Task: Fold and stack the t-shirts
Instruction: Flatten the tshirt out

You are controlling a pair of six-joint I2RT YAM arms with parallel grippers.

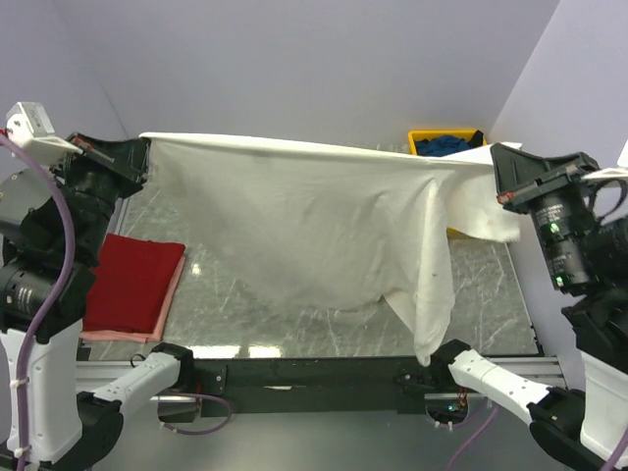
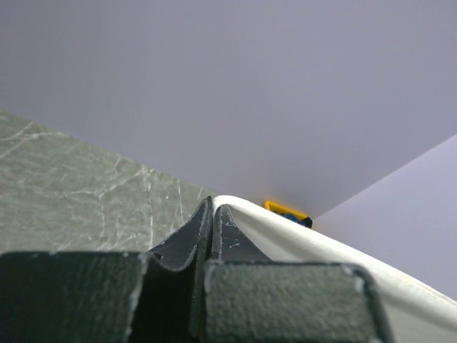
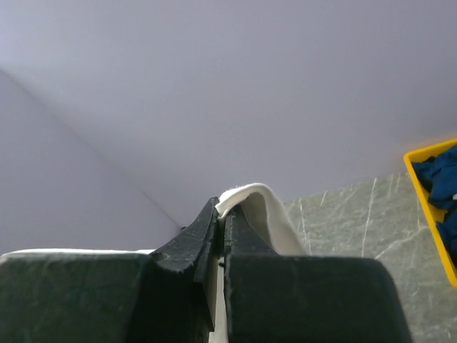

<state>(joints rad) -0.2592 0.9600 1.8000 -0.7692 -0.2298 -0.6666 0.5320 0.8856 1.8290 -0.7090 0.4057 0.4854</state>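
The cream t-shirt (image 1: 314, 216) hides most of the yellow tray (image 1: 414, 140).

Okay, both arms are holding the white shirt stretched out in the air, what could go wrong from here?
The left gripper and right gripper each pinch only a thin edge of the cream shirt, so it may slip free. Its long hanging tail droops toward the near edge of the table and might spill over it or land bunched. In the top view its right end overlaps the yellow tray; if truly close, it may catch the rim.
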